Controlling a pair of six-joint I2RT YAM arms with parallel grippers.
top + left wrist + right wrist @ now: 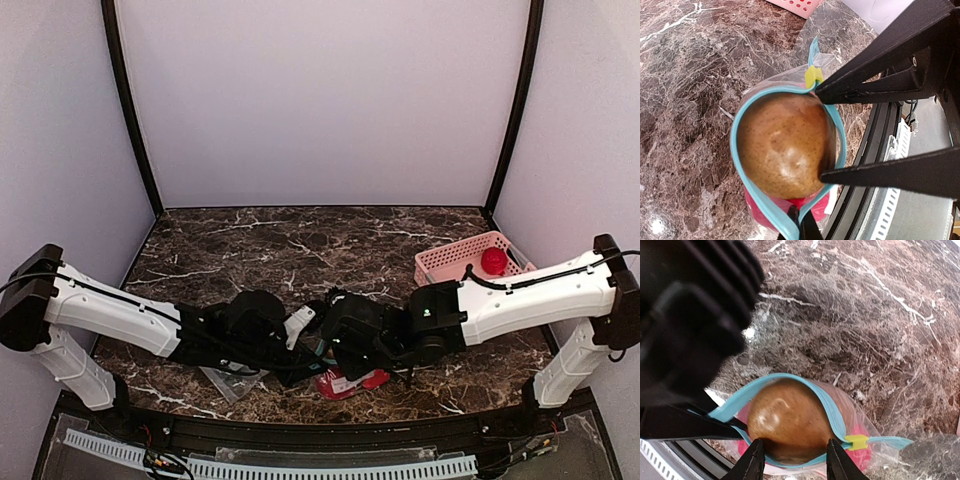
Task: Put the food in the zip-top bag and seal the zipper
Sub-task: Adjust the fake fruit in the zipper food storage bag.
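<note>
Left claw is clenched on one end of the bag rim, where the two sides of the blue zipper meet. It holds the mouth up and open as a wide oval over the desk. The zipper is unsealed along all that shows, and the yellow slider sits at the end opposite the left claw. The brown fruit fills the mouth about level with the rim; judged partway in, not yet down at the bottom. Beneath it, red pieces show through the plastic low in the bag, but their count is not readable in any view. The right claw is on the opposite side, with its two fingers apart, one at each flank of the brown fruit and one close to the slider. Whether they press the fruit or merely flank it, I cannot tell. Farther right, the pink basket stands well apart from the bag, with one red fruit in it. No orange piece is visible anywhere; it may be hidden. Judgement: loading is well under way but unfinished. Left to do: get the brown fruit below the zipper, bring over the red fruit, account for the orange one, then run the zipper shut.
</note>
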